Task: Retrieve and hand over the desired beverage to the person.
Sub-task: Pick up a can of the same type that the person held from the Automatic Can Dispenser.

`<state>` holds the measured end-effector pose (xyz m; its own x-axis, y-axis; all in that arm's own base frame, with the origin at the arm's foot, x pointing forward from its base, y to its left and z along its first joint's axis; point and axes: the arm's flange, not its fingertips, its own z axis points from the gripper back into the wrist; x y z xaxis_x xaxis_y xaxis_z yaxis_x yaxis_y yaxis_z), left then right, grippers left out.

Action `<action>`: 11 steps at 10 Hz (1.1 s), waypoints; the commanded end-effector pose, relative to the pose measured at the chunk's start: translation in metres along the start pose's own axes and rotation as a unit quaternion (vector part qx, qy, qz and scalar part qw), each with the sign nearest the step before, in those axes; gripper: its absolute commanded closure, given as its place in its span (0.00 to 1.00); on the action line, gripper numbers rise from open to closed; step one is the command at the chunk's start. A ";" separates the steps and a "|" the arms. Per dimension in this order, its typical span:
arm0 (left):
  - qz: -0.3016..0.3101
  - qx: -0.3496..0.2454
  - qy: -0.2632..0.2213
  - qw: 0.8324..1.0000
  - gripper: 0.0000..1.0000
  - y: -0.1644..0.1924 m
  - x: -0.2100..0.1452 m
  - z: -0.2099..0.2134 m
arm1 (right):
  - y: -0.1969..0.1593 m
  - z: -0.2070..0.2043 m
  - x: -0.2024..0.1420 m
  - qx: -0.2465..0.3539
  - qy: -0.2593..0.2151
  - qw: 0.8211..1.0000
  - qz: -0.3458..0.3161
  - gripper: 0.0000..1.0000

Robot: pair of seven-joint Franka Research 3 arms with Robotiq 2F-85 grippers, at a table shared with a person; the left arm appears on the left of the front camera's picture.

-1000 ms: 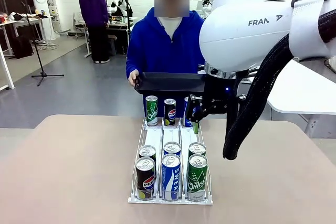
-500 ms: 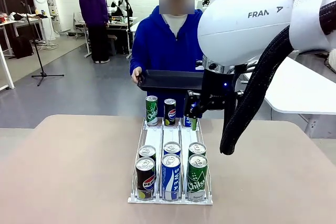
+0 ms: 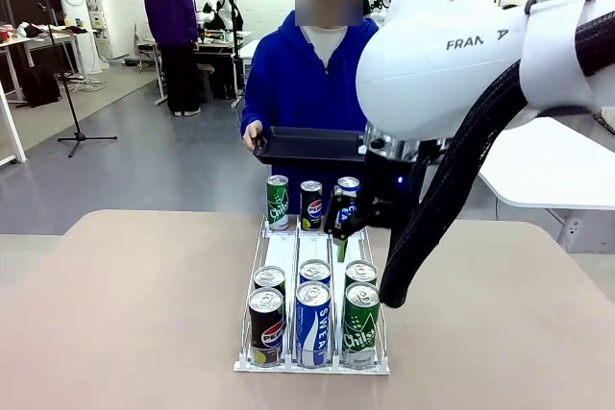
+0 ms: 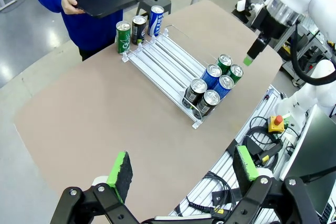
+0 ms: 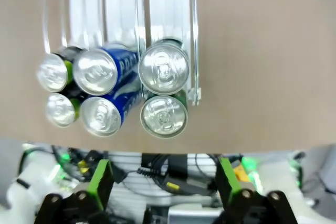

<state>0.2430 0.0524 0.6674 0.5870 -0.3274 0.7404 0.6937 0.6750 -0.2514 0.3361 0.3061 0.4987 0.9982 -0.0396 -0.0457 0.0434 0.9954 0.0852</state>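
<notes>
Right claw [image 3: 338,232]: apart, above near-edge cans [image 3: 312,309].
Left claw [image 4: 182,167]: apart, over near-left corner.
Counter [image 4: 105,114]: bare both sides of rack [image 3: 282,249].

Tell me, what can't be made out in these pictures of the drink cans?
- Front view: the far blue drink can has its label partly hidden by the right arm's black fingers.
- Front view: the black plastic tray has its right end hidden behind the white right arm.
- Right wrist view: the white wire rack is cut off by the top edge.
- Left wrist view: print on the near drink cans is too small to read.
</notes>
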 end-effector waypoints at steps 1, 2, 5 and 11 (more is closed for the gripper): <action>-0.008 -0.007 -0.002 1.000 0.00 0.001 0.000 0.001 | 0.003 -0.015 -0.016 0.005 0.010 0.999 -0.040 0.00; -0.008 -0.007 -0.002 1.000 0.00 0.001 0.000 0.001 | 0.003 -0.021 -0.021 -0.005 0.008 0.999 -0.040 0.00; -0.008 -0.007 -0.002 1.000 0.00 0.001 0.000 0.001 | 0.002 -0.039 -0.020 -0.008 0.012 0.999 -0.033 0.00; -0.008 -0.007 -0.002 1.000 0.00 0.001 0.000 0.001 | 0.000 -0.074 -0.002 -0.002 -0.002 0.999 -0.032 0.00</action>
<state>0.2430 0.0525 0.6674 0.5870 -0.3274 0.7404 0.6936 0.6751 -0.2513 0.3301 0.3092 0.4339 0.9922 -0.1121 -0.0538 0.1162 0.9900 0.0805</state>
